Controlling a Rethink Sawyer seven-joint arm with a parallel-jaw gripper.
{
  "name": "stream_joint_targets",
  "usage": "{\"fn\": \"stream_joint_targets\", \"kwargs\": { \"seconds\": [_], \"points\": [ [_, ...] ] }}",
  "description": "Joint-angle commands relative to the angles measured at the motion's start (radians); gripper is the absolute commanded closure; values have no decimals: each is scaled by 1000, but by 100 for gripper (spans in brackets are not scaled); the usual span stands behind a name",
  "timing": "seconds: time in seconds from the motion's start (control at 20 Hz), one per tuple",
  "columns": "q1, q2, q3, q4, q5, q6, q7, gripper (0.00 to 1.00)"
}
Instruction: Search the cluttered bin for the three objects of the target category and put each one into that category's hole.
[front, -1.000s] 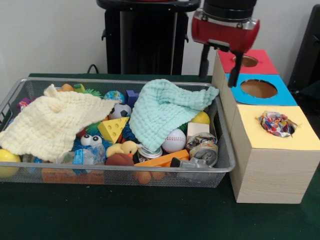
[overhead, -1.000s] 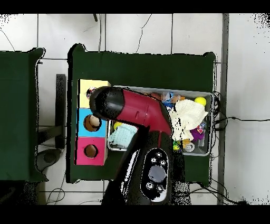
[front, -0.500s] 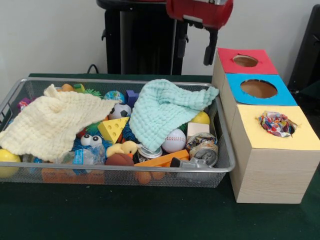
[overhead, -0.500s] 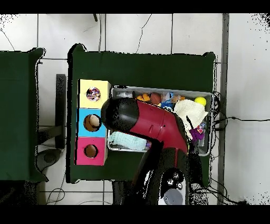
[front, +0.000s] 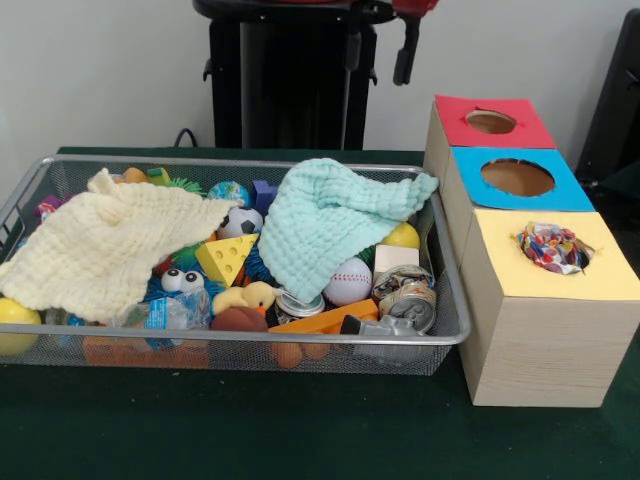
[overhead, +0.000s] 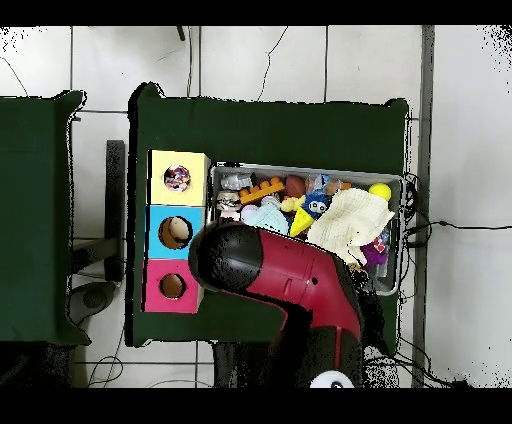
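- Dotted cloth (front: 553, 247) sits stuffed in the yellow-topped box's hole (front: 556, 249), at the worktop's (front: 300, 430) near right corner.
- Wire basket (front: 250, 340) fills the worktop's left and middle; the cream cloth (front: 100, 245) drapes over toys at its left, the mint-green cloth (front: 330, 220) over its right, one corner on the rim.
- Blue-topped box (front: 520, 180) and red-topped box (front: 490, 122) line the right edge behind.
- Gripper (front: 378, 50) hangs above the far edge, its jaws apart and holding nothing.
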Motion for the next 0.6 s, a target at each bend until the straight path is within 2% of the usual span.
{"fn": "stream_joint_targets", "kwargs": {
  "seconds": [0.05, 0.6],
  "points": [
    [-76, 24, 68, 180, -66, -59, -32, 0],
    [-219, 61, 131, 227, -137, -150, -79, 0]
  ]
}}
